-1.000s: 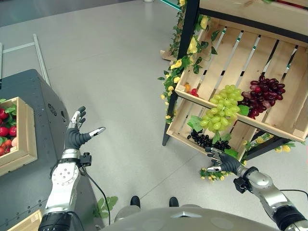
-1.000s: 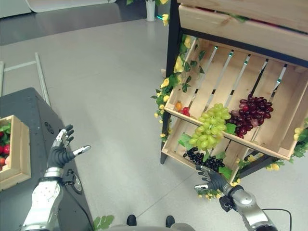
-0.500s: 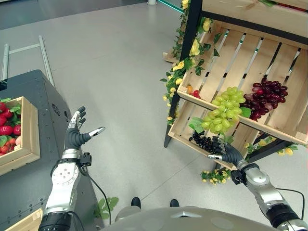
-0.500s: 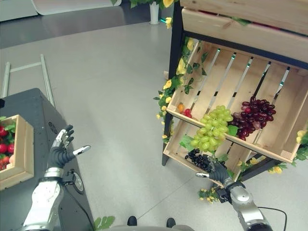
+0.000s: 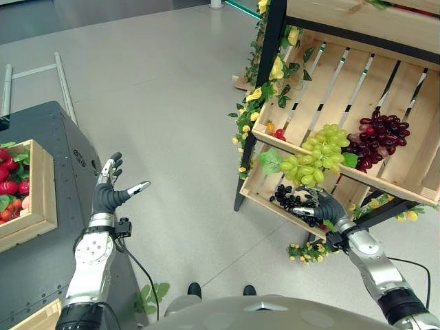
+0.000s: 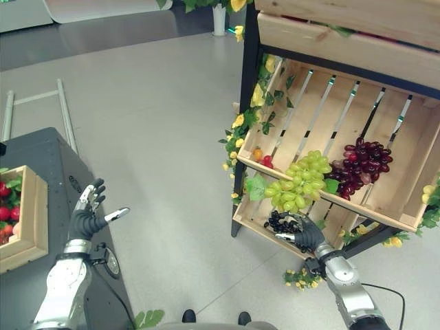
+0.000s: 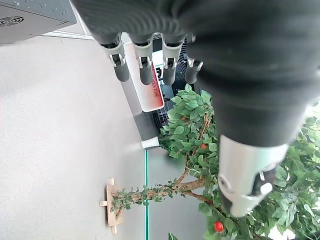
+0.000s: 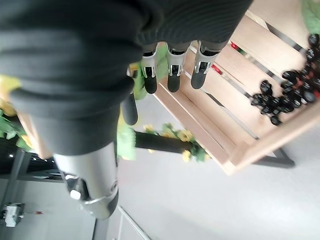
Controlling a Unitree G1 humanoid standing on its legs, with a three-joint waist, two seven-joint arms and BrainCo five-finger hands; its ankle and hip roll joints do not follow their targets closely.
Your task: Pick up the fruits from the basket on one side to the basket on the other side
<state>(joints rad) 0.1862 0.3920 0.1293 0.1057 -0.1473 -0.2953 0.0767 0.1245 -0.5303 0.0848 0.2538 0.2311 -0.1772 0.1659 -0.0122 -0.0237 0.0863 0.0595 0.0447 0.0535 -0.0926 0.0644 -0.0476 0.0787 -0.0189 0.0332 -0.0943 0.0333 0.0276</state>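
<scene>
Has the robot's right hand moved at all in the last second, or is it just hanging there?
Yes. The right hand has risen from beside the yellow flowers at the stand's foot to the black grapes in the lower crate.

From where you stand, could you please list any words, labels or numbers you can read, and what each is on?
None can be read.
Red-and-white upright sign panel past the left hand's fingers: carries print, too blurred to read.
Round mark on the dark grey cabinet top: too small to read.
</scene>
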